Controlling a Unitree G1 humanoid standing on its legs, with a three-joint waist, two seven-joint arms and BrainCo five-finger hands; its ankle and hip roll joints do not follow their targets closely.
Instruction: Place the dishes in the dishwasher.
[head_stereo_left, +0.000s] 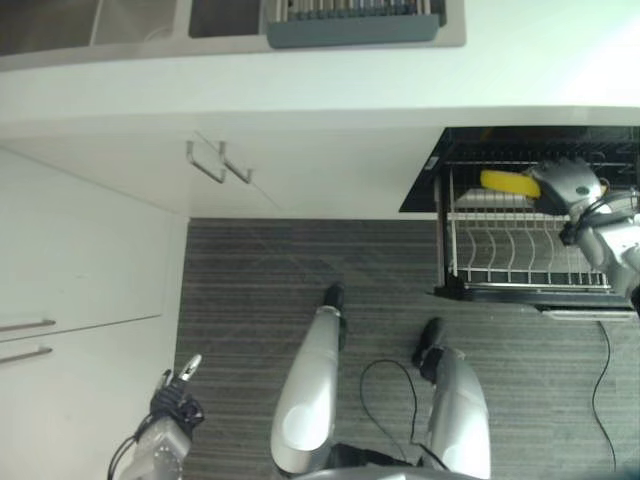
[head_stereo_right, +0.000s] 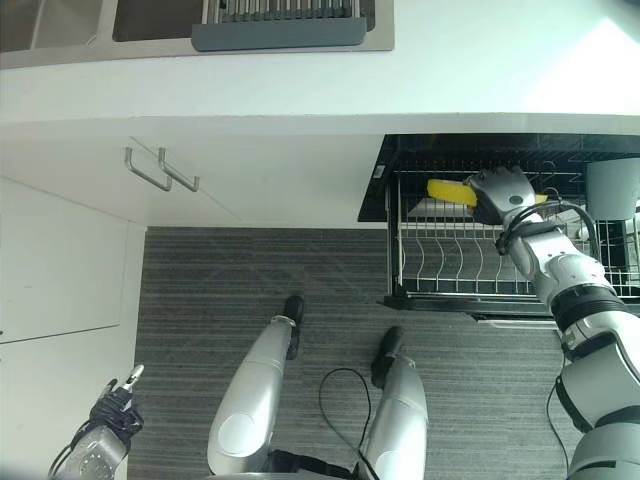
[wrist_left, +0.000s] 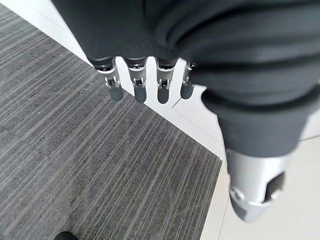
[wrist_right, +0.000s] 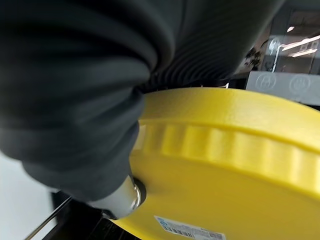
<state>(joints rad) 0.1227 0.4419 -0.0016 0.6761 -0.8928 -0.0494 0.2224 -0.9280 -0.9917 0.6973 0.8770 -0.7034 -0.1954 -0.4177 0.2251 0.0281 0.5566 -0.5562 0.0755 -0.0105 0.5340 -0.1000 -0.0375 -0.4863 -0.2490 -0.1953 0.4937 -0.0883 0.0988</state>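
Gripping a yellow plate (head_stereo_left: 508, 183), the right hand (head_stereo_left: 568, 184) reaches over the wire rack (head_stereo_left: 520, 255) of the open dishwasher (head_stereo_left: 455, 290) in the eye views. The left wrist view shows the left hand (wrist_left: 145, 85) with relaxed fingers above striped floor (wrist_left: 90, 165). The right wrist view has the thumb pressed on the plate's underside.

Right hand (head_stereo_right: 497, 195): fingers hidden behind the yellow plate (head_stereo_right: 452, 191); the plate's far part is covered by the hand. In the right wrist view, the plate (wrist_right: 230, 165) runs off the right and lower edges. Dishwasher rack (head_stereo_left: 520, 250): cut off at the frame's right edge. Sink (head_stereo_right: 150, 20) and dish drainer (head_stereo_right: 275, 25): cropped at the top edge.
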